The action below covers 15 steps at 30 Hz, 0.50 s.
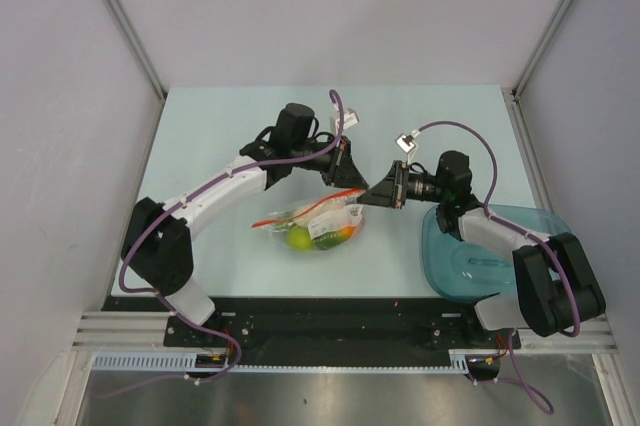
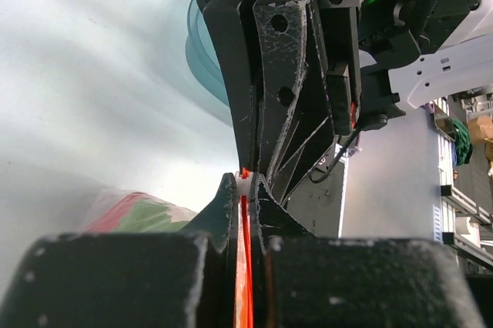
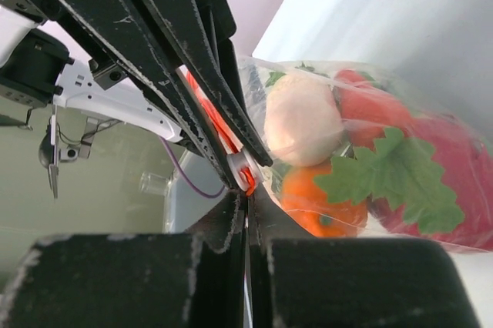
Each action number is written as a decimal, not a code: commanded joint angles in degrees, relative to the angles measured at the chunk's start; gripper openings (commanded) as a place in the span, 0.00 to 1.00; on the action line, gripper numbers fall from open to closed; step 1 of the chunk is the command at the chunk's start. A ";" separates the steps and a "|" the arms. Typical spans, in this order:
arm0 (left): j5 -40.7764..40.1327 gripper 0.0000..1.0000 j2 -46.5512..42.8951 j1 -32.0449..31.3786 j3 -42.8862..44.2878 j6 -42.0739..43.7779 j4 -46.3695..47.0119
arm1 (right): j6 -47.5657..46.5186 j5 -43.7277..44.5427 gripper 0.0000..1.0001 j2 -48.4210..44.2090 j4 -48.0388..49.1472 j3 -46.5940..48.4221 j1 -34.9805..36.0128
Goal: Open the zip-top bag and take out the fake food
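Observation:
The zip-top bag (image 1: 312, 223) lies mid-table, its right end lifted where both grippers meet. My left gripper (image 1: 352, 184) (image 2: 245, 182) is shut on the bag's red-orange zip strip (image 2: 245, 266), right behind the small white slider (image 3: 243, 167). My right gripper (image 1: 373, 195) (image 3: 248, 194) faces it, shut on the bag's edge just below that slider. The fake food is inside the bag: a white radish (image 3: 302, 118), an orange (image 3: 320, 203), a pink-red dragon fruit (image 3: 447, 158) with green leaves (image 3: 397, 178), and a green fruit (image 1: 299, 239).
A teal translucent oval tray (image 1: 490, 251) (image 2: 202, 58) sits at the near right under the right arm. Grey walls close in the table at the left, back and right. A black rail runs along the near edge.

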 commanded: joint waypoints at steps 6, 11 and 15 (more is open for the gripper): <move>0.80 0.00 -4.01 2.21 -1.59 3.54 -3.76 | 7.32 6.15 0.00 -2.06 9.86 -5.20 -2.39; 0.01 0.00 -7.44 4.32 -5.71 4.15 -4.38 | 5.58 8.34 0.00 -4.25 5.57 -5.47 -5.55; -1.39 0.00 -11.13 5.29 -9.05 4.07 -5.61 | -0.48 10.10 0.00 -5.93 -6.45 -2.40 -8.37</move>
